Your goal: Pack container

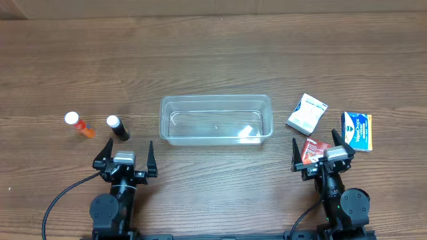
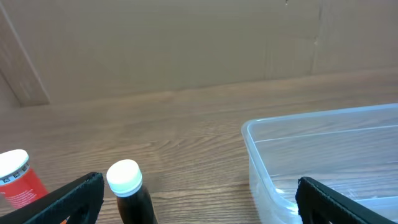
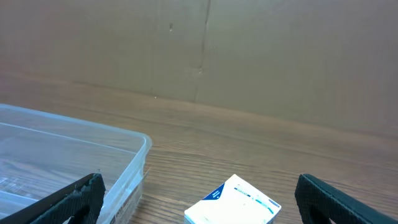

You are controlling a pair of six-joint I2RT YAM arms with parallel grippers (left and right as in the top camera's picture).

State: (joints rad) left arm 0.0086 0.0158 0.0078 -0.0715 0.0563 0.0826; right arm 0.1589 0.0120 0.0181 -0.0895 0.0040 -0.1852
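Observation:
The clear plastic container (image 1: 215, 120) sits empty at the table's middle; it also shows in the left wrist view (image 2: 323, 155) and the right wrist view (image 3: 68, 162). A white box (image 1: 307, 113), a blue and white box (image 1: 356, 131) and a red box (image 1: 313, 151) lie at the right. The white box shows in the right wrist view (image 3: 235, 202). An orange bottle (image 1: 80, 125) and a dark bottle (image 1: 118, 128), both white-capped, stand at the left, and show in the left wrist view (image 2: 17, 180) (image 2: 129, 193). My left gripper (image 1: 125, 158) and right gripper (image 1: 323, 152) are open and empty.
A brown cardboard wall (image 2: 186, 43) stands behind the table's far edge. Black cables (image 1: 60, 200) run from the arm bases at the near edge.

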